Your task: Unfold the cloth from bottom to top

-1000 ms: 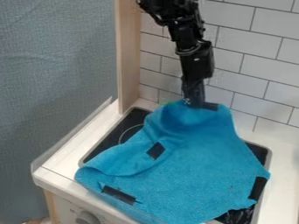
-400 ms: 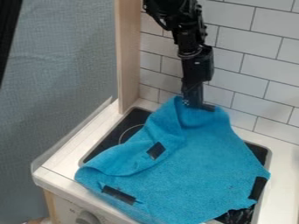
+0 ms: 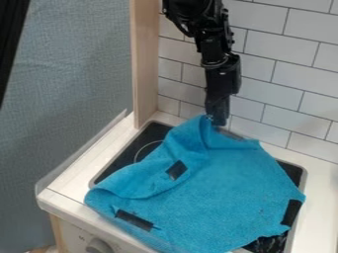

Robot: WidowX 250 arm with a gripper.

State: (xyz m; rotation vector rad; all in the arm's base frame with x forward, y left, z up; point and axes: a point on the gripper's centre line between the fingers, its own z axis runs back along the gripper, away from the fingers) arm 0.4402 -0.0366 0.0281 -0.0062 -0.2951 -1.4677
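One blue cloth (image 3: 231, 197) with four dark patches (image 3: 177, 169) lay rumpled over one black stovetop (image 3: 127, 157), lower centre. One gripper (image 3: 216, 118) hung at its top edge, upper centre; whether open or closed, one could not tell.

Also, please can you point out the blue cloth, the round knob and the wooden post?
Blue cloth (image 3: 231, 192): camera view, its broad flat middle.
Round knob (image 3: 99, 245): camera view, its front face.
Wooden post (image 3: 145, 64): camera view, midway up.
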